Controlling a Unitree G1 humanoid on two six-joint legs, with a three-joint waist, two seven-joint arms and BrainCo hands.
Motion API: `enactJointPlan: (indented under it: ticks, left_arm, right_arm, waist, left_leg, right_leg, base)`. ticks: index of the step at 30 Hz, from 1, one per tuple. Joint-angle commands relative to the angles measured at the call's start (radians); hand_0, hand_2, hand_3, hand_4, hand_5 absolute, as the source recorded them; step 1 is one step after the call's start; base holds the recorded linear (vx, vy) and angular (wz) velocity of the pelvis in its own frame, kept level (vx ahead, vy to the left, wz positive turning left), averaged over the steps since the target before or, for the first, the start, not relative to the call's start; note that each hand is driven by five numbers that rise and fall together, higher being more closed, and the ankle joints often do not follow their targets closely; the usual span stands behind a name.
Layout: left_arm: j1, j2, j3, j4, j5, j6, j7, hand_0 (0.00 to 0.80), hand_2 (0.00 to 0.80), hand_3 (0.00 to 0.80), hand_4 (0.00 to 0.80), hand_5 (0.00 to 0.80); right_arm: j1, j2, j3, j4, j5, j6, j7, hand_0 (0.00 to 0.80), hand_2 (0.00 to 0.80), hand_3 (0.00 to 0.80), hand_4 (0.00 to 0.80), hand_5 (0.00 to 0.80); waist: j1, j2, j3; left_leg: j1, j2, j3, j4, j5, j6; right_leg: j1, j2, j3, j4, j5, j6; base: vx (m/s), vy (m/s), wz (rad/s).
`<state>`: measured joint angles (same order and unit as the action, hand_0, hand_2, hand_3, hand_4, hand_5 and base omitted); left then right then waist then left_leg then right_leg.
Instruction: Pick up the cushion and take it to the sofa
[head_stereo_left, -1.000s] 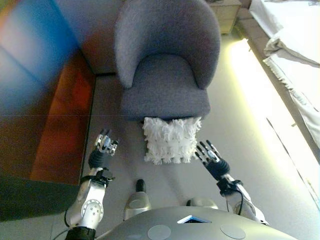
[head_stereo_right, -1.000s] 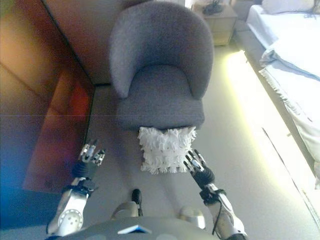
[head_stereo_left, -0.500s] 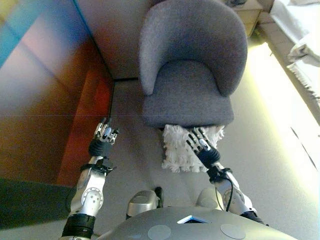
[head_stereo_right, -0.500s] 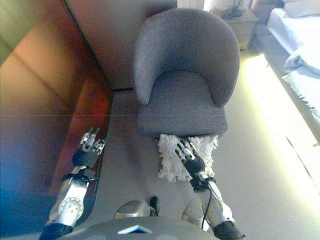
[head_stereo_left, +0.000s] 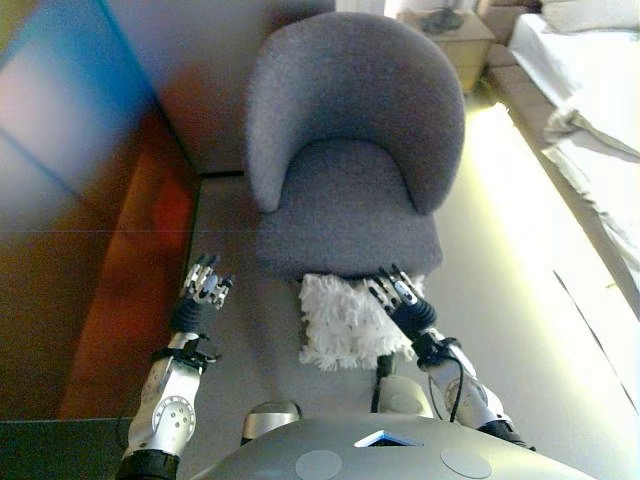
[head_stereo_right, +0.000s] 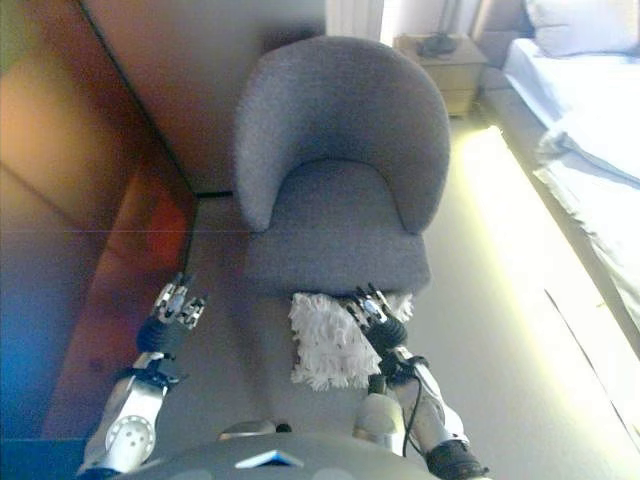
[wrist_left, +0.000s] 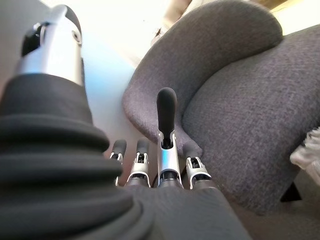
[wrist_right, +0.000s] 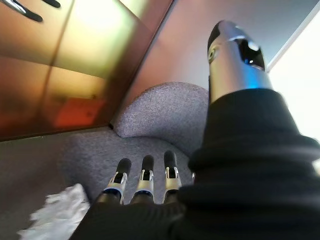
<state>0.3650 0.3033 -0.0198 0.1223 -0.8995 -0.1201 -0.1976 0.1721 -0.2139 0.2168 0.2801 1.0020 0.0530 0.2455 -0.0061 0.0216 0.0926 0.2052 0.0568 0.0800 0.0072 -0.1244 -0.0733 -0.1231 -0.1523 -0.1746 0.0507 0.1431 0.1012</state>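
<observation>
1. Floor (head_stereo_left: 480, 300): a pale, smooth surface that fills the lower and right part of the head views, brightly lit along its right side.
2. Armchair (head_stereo_left: 350, 170): grey, fabric-covered, with a rounded tub back; it stands on the floor straight ahead of the robot, its seat front facing the robot.
3. Cushion (head_stereo_left: 345, 322): white and shaggy, lying on the floor with its far edge touching or tucked against the base of the armchair's seat front. Neither hand holds it.
4. Right hand (head_stereo_left: 400, 297): over the cushion's right far corner, close to the seat front. Its fingers are extended and spread, curled round nothing; whether they touch the cushion cannot be told.
5. Left hand (head_stereo_left: 203, 287): raised above bare floor to the left of the cushion and well apart from it, fingers straight and holding nothing.
6. Wooden panel (head_stereo_left: 90, 250): a glossy reddish-brown surface along the left side of the room.
7. Bed (head_stereo_left: 590, 110): white bedding along the right edge of the scene.
8. Nightstand (head_stereo_right: 440, 60): light wood, behind the armchair beside the bed, with a dark object on top too small to identify.
</observation>
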Motion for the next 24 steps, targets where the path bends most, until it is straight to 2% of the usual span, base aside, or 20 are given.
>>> enactJointPlan:
  ticks: [1,3,5,7,9,11,13,15,16,18,19,24]
  left_arm:
    - [-0.05,0.051,0.028,-0.074,-0.018,-0.019,-0.001,0.0,0.0,0.0,0.0,0.0]
    - [-0.053,0.043,0.03,-0.068,-0.032,-0.022,0.011,0.0,0.0,0.0,0.0,0.0]
    - [-0.062,0.025,0.025,-0.069,-0.036,-0.026,0.018,0.0,0.0,0.0,0.0,0.0]
    - [-0.062,0.012,0.022,-0.07,-0.028,-0.027,0.019,0.0,0.0,0.0,0.0,0.0]
    - [-0.058,0.003,0.02,-0.068,-0.026,-0.016,0.006,0.0,0.0,0.0,0.0,0.0]
    - [-0.055,-0.001,0.015,-0.069,-0.014,-0.015,-0.002,0.0,0.0,0.0,0.0,0.0]
    - [-0.048,-0.001,0.011,-0.071,0.005,-0.02,-0.018,0.0,0.0,0.0,0.0,0.0]
    - [-0.046,0.008,0.017,-0.081,-0.006,-0.014,-0.04,0.0,0.0,0.0,0.0,0.0]
    - [-0.049,0.01,0.019,-0.083,-0.01,-0.009,-0.046,0.0,0.0,0.0,0.0,0.0]
    - [-0.063,0.015,0.023,-0.079,-0.012,0.003,-0.066,0.0,0.0,0.0,0.0,0.0]
    - [-0.074,0.016,0.022,-0.067,-0.005,-0.002,-0.068,0.0,0.0,0.0,0.0,0.0]
    - [-0.104,0.032,0.013,-0.047,-0.013,-0.027,-0.057,0.0,0.0,0.0,0.0,0.0]
  right_arm:
    - [-0.037,0.032,0.031,-0.091,-0.01,-0.017,0.008,0.0,0.0,0.0,0.0,0.0]
    - [-0.035,0.019,0.042,-0.1,-0.002,-0.021,0.011,0.0,0.0,0.0,0.0,0.0]
    - [-0.034,0.004,0.039,-0.096,0.0,-0.027,0.017,0.0,0.0,0.0,0.0,0.0]
    - [-0.033,-0.003,0.031,-0.094,-0.018,-0.034,0.02,0.0,0.0,0.0,0.0,0.0]
    - [-0.029,-0.018,0.021,-0.094,-0.036,-0.047,0.016,0.0,0.0,0.0,0.0,0.0]
    - [-0.032,-0.022,0.019,-0.092,-0.042,-0.058,0.011,0.0,0.0,0.0,0.0,0.0]
    - [-0.042,-0.028,0.012,-0.094,-0.04,-0.062,0.01,0.0,0.0,0.0,0.0,0.0]
    - [-0.038,-0.035,0.001,-0.111,-0.049,-0.071,0.003,0.0,0.0,0.0,0.0,0.0]
    - [-0.035,-0.036,-0.004,-0.116,-0.052,-0.076,0.001,0.0,0.0,0.0,0.0,0.0]
    - [-0.029,-0.033,-0.013,-0.118,-0.047,-0.091,-0.001,0.0,0.0,0.0,0.0,0.0]
    - [-0.022,-0.026,-0.012,-0.117,-0.047,-0.096,-0.003,0.0,0.0,0.0,0.0,0.0]
    - [-0.023,-0.008,-0.008,-0.115,-0.049,-0.1,-0.001,0.0,0.0,0.0,0.0,0.0]
  waist:
    - [-0.017,-0.066,-0.009]
    - [-0.027,-0.055,-0.017]
    - [-0.03,-0.056,-0.02]
    - [-0.029,-0.056,-0.022]
    - [-0.021,-0.057,-0.018]
    - [-0.016,-0.053,-0.015]
    - [-0.005,-0.039,-0.009]
    - [0.008,-0.014,-0.002]
    - [0.01,-0.011,0.002]
    - [0.007,-0.01,0.003]
    - [-0.001,-0.012,-0.004]
    - [-0.009,-0.017,-0.01]
  left_leg:
    - [0.006,-0.013,-0.008,0.175,-0.06,0.043]
    - [-0.014,0.042,0.007,0.243,0.049,0.008]
    - [-0.06,0.065,0.018,0.342,0.13,-0.013]
    - [-0.102,0.056,0.021,0.432,0.159,-0.02]
    - [-0.158,0.058,0.027,0.461,0.165,-0.019]
    - [-0.167,0.065,0.033,0.416,0.159,-0.018]
    - [-0.165,0.07,0.031,0.294,0.166,-0.022]
    - [-0.176,0.079,0.019,0.126,0.194,-0.039]
    - [-0.18,0.078,0.021,0.098,0.194,-0.042]
    - [-0.183,0.076,0.043,0.075,0.166,-0.04]
    - [-0.166,0.068,0.054,0.06,0.132,-0.034]
    - [-0.147,0.043,0.089,0.068,0.084,-0.011]
  right_leg:
    - [-0.063,-0.073,0.034,0.055,0.021,0.082]
    - [-0.049,-0.043,0.022,0.085,-0.034,0.048]
    - [-0.014,-0.033,0.0,0.081,-0.063,0.013]
    - [0.01,-0.031,-0.012,0.081,-0.089,-0.015]
    - [0.034,-0.035,-0.015,0.078,-0.104,-0.03]
    - [0.045,-0.039,-0.017,0.078,-0.111,-0.029]
    - [0.065,-0.037,-0.013,0.07,-0.119,-0.019]
    - [0.095,-0.031,-0.005,0.057,-0.134,-0.002]
    - [0.107,-0.035,-0.004,0.053,-0.139,0.005]
    - [0.123,-0.051,-0.01,0.049,-0.143,0.019]
    - [0.131,-0.06,-0.013,0.043,-0.139,0.026]
    - [0.148,-0.081,-0.009,0.008,-0.11,0.053]
  base:
    - [0.321,-0.271,-0.12]
    - [0.258,-0.242,-0.07]
    - [0.237,-0.216,-0.03]
    - [0.214,-0.152,0.07]
    - [0.169,-0.071,0.17]
    - [0.112,0.04,0.12]
    - [0.114,0.11,0.16]
    - [0.087,0.158,0.22]
    - [0.063,0.163,0.17]
    - [0.046,0.141,0.14]
    - [0.048,0.133,0.03]
    - [0.055,0.109,0.0]
